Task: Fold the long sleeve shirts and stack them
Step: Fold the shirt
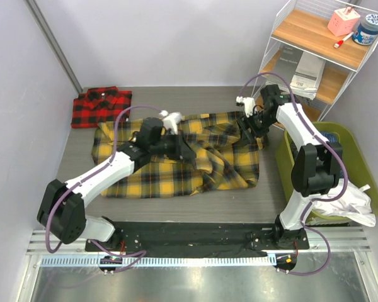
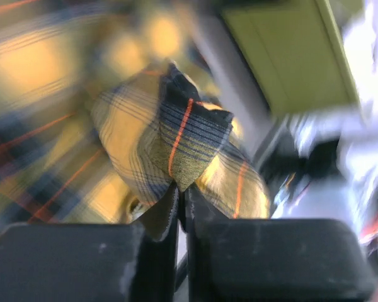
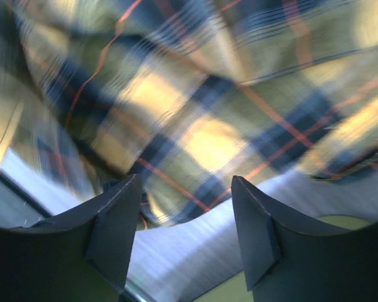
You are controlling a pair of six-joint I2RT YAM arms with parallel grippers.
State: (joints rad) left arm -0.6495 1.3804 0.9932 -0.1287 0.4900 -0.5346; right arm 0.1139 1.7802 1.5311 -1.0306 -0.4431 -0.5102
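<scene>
- Your left gripper (image 2: 180,211) is pinched on a fold of the yellow shirt (image 1: 217,167), mid-cloth.
- Your right gripper (image 3: 186,189) gapes, empty, at its far-right edge.
- Its long axis runs left-right between your arms; the red shirt (image 1: 101,107) lies folded far-left.

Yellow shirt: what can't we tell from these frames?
1. Left wrist: motion blur; which part of the yellow shirt the left pincer pinches is unclear.
2. Right wrist: blurred cloth; right pincer open, contact unreadable.
3. Top external: both pincer tips too small, dark against cloth.
</scene>
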